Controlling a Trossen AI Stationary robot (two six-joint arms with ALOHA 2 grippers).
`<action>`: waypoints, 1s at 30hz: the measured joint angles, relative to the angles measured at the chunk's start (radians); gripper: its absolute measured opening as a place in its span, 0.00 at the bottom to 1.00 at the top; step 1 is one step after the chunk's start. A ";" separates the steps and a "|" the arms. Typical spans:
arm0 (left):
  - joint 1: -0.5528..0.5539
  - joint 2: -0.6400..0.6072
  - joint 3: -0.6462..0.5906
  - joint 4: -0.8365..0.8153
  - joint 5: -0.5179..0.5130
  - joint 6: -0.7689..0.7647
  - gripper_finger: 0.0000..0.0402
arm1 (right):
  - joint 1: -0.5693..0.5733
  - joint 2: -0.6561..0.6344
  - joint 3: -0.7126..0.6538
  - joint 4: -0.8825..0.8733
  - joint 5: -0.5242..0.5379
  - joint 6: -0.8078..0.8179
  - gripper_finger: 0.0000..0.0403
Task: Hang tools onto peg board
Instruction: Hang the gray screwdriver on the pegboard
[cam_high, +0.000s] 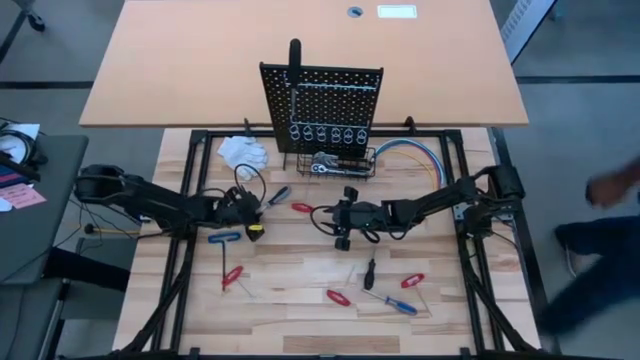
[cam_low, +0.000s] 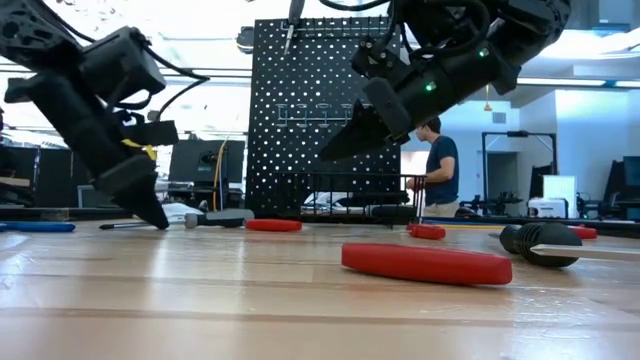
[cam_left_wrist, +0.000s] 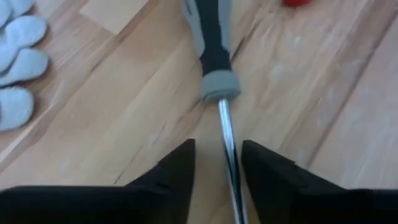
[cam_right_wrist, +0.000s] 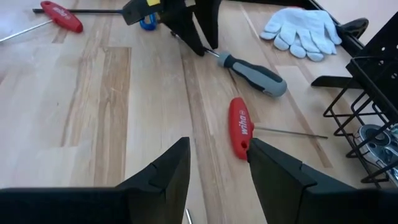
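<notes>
1. Pale wooden planks make up the table, and the peg board stands upright at its far edge with a wire basket at its base; every place below is given from that board.
2. Most tools lie loose on the planks in front of the board, which suggests the hanging has barely begun (one tool does seem to hang at the board's top edge).
3. A chrome wrench sits in the basket, probably because it has no loop for the rings.
4. The left gripper is down at the table, in front of the board and toward its left side, its fingers parted on either side of the thin metal shaft of a grey screwdriver, not yet pinching it.
5. Straddling the shaft likely lets it lift the tool without the handle rolling.
6. The right gripper hangs above the table in front of the board's middle, fingers apart and holding nothing, near a red hex key.
7. The left wrist view shows the gap around the shaft; the overhead view hides it under the arm.
8. The right wrist view shows both the white gloves and the left gripper together.
</notes>
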 joint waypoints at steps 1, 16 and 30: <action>0.001 0.010 0.000 0.007 0.008 0.004 0.27 | 0.000 0.000 0.000 0.002 0.000 0.000 0.41; -0.055 -0.043 -0.007 0.362 0.058 0.170 0.01 | 0.001 0.005 0.000 0.054 -0.109 -0.031 0.41; -0.201 -0.060 -0.006 1.020 0.056 0.513 0.00 | 0.053 0.005 0.000 0.298 -0.157 -0.071 0.41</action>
